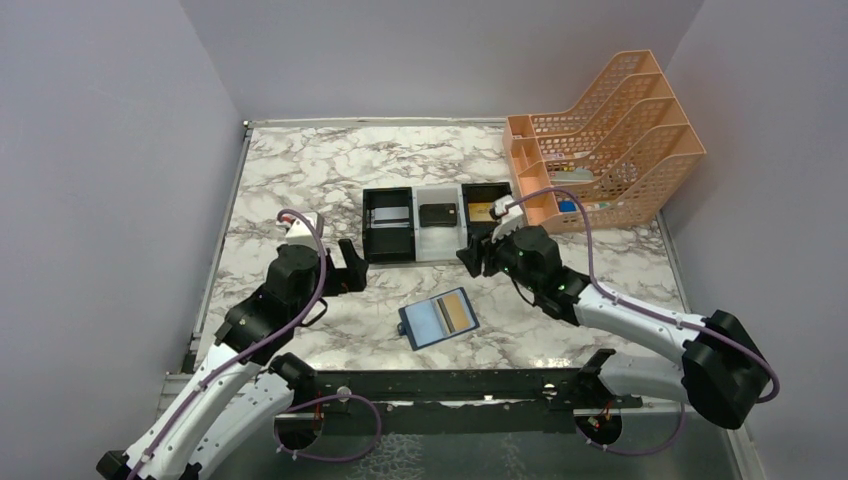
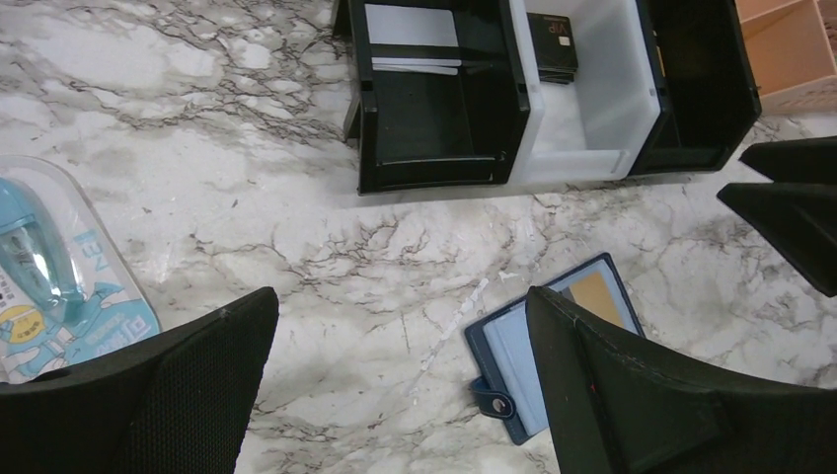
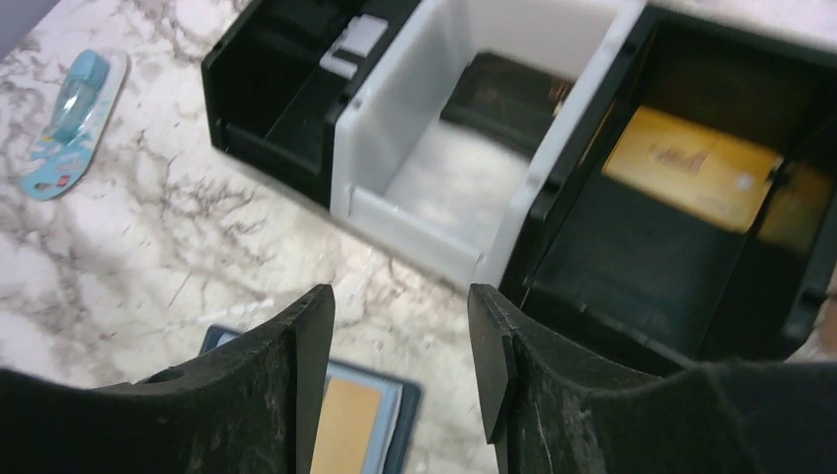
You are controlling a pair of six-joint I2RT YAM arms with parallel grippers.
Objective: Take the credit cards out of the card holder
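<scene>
While lying open, card holder (image 1: 439, 319) runs lengthwise left-right, slightly tilted.

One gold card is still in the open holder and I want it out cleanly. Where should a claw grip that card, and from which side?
Probably by its outer long edge, coming from above. The gold card lies flat in a clear pocket of the open card holder, in the half away from the tab, so only an edge offers purchase. The right claw is the nearer one, and its jaws stand open and empty.

Enclosed lab test cell: plain walls (image 1: 120, 150) around marble-patterned table (image 1: 300, 170).
</scene>
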